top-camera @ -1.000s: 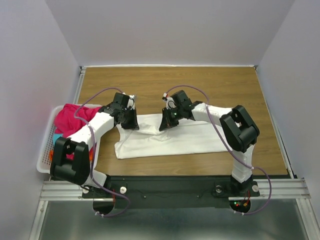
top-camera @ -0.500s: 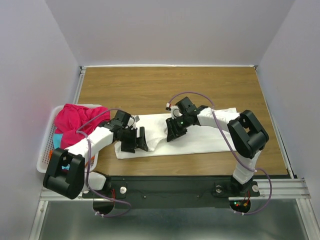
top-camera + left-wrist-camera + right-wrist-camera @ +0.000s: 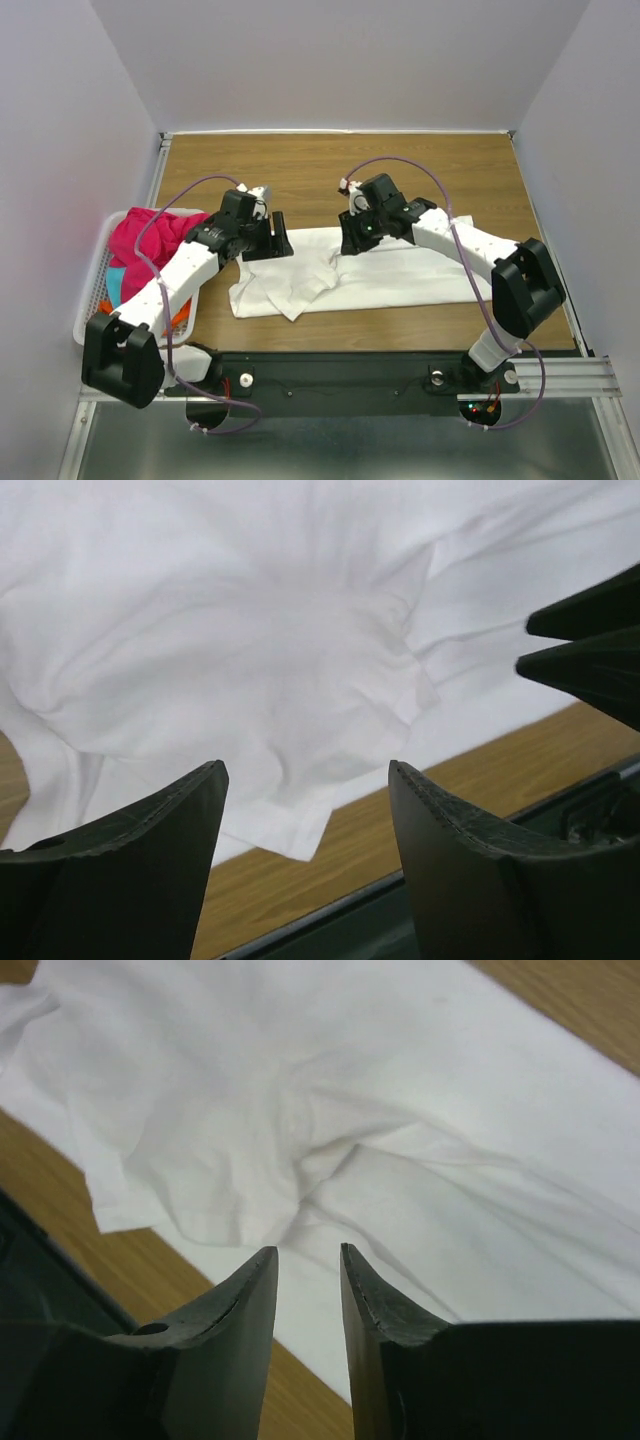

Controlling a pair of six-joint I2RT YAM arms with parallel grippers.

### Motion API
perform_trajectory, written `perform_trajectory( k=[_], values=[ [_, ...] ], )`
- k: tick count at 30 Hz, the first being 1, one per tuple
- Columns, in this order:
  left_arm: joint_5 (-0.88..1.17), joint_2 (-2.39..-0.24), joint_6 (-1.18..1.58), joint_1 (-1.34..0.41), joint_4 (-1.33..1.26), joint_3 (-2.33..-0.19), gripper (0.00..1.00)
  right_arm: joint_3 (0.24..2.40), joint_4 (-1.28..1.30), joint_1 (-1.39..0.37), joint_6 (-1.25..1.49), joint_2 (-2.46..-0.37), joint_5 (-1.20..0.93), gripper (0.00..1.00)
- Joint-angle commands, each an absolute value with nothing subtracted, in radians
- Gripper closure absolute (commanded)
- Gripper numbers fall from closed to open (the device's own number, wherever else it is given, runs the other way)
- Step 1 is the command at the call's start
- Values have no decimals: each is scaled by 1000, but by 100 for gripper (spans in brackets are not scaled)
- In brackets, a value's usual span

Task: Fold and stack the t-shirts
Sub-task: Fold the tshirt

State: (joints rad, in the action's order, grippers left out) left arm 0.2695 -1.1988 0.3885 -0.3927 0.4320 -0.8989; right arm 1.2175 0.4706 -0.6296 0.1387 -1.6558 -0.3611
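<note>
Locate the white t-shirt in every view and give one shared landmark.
Top external: the white t-shirt lies across the middle of the wooden table, toward the near edge.
Left wrist: it fills the upper frame.
Right wrist: it covers most of the frame.
Shared landmark: the wooden table showing along the shirt's edge.

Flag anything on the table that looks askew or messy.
The white t-shirt is untidy at its left end: the cloth there is bunched and creased, with a loose corner poking toward the near edge. Its right part lies flat.
</note>
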Motion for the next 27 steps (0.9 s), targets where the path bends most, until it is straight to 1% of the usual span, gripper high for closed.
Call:
perform_trajectory(
  k=[1,2,4,7,10,11,14,16,17,19,27],
  values=[
    [115,-1279,420,-387,387,-920,27,1255,477,-565,198,-1672,-100,63],
    [77,-1311,432,-370,370,-919,28,1240,476,-487,243,-1669,-78,63],
    [57,-1357,434,-333,336,-916,29,1223,476,-398,312,-1652,-57,63],
    [54,-1406,427,-310,269,-916,29,1206,468,-263,339,-1634,-15,61],
    [51,-1492,407,-298,252,-940,29,1235,468,-187,342,-1672,-6,59],
    [51,-1529,402,-293,249,-945,29,1244,468,-177,345,-1698,27,59],
    [37,-1571,388,-284,247,-951,29,1275,468,-161,341,-1742,38,59],
    [26,-1581,379,-273,245,-948,29,1290,468,-163,337,-1773,5,59],
    [14,-1594,377,-270,248,-948,29,1302,468,-161,327,-1779,-64,59],
    [8,-1604,373,-262,255,-943,29,1315,465,-169,325,-1792,-110,59],
    [-31,-1647,393,-227,219,-891,30,1374,469,-261,324,-1864,-126,59]
  ],
)
